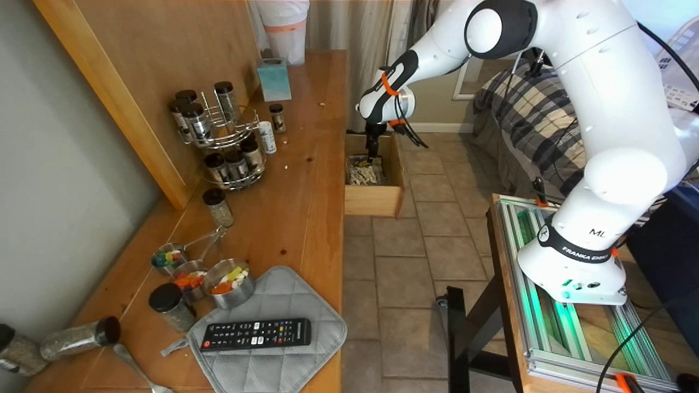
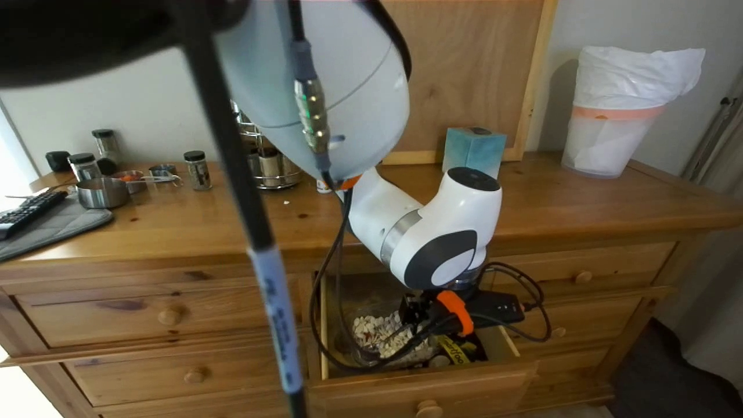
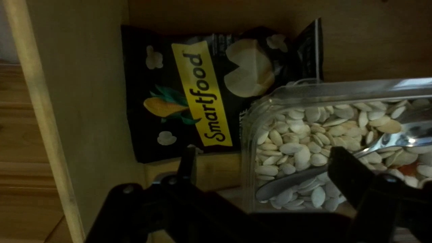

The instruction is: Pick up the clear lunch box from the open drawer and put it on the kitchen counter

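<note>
Kitchen counter (image 1: 308, 229): long tan worktop, knots showing, on a chest of drawers (image 2: 139, 377). My arm (image 1: 592, 87) stands off its front edge, wrist bent down just past that edge. Open drawer (image 1: 374, 200) sticks out under the front edge, roughly mid-length. Bag-lined bin (image 2: 598, 142) sits in the back corner at one end. Two-tier wire spice rack (image 1: 221, 143) is by the back edge. Grey pot holder (image 1: 278, 297) lies toward the opposite end, one corner right at the front edge. Blue-green tissue box (image 1: 274, 82) stands toward the back edge, near the bin. Black Smartfood popcorn bag (image 3: 202, 92) lies in the drawer. Clear lunch box (image 3: 351, 94) is in the drawer too, so below the counter's front edge; in the wrist view it overlaps one end of the bag. My pincer (image 3: 263, 152) is down in there, spread wide: fingers (image 3: 188, 165) well apart, one outside the box wall, one over the contents. Can't tell if either touches plastic. Black TV remote (image 1: 255, 334) rests on the pot holder. Three measuring cups (image 1: 240, 296) sit between holder and back edge, the largest at the holder's rim. Spice jar (image 1: 71, 341) lies on its side, closer to the back edge. Inside the lunch box: metal utensil (image 3: 374, 145) across pale pumpkin seeds (image 3: 302, 157).
</note>
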{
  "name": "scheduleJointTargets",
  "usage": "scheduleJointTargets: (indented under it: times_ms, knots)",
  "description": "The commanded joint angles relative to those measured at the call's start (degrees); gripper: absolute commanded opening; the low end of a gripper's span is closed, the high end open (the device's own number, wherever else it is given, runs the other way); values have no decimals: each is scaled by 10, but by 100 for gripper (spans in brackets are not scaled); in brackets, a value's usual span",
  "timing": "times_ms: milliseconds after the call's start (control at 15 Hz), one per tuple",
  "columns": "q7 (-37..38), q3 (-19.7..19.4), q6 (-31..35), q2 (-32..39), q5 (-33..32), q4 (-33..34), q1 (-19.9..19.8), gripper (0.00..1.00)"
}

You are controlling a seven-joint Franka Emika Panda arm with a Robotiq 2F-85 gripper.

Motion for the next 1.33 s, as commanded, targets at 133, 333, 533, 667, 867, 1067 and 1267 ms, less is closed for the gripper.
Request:
scheduleJointTargets:
  times_ms: [133, 333, 533, 667, 867, 1067, 1267]
  knots:
    - [-3, 19, -13, 75, -28, 92, -11, 100]
    - [-1, 25, -14, 97, -34, 117, -12, 74]
    - [-3, 30, -19, 107, -35, 134, -15, 53]
    - [-3, 32, -30, 109, -33, 142, -16, 38]
    - [-3, 33, -50, 108, -30, 148, -19, 18]
    - [-3, 34, -70, 107, -28, 155, -19, 5]
    - [-2, 33, -90, 102, -26, 156, -18, 2]
